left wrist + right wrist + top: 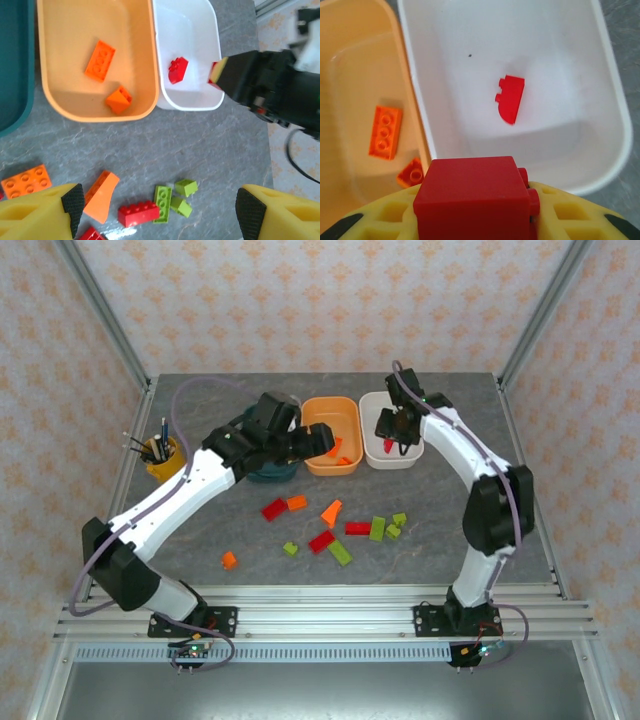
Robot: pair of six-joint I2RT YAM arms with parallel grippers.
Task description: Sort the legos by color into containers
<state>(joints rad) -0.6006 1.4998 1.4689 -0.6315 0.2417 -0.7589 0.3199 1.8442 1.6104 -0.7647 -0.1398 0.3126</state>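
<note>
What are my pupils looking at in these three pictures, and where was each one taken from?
Two robot arms, bolted at a table's near edge, are sorting bricks by colour. The overhead picture shows both: the left arm and the right arm. The other two come from a camera on each wrist, looking past its yellow jaws. On the table lie loose bricks, red, orange and green, plus a teal tub, an orange tub holding two orange bricks, a white tub holding one red brick, and a yellow cup of pens. The right arm's jaws grip a red block over the white tub; the left arm's jaws stand open and empty.
</note>
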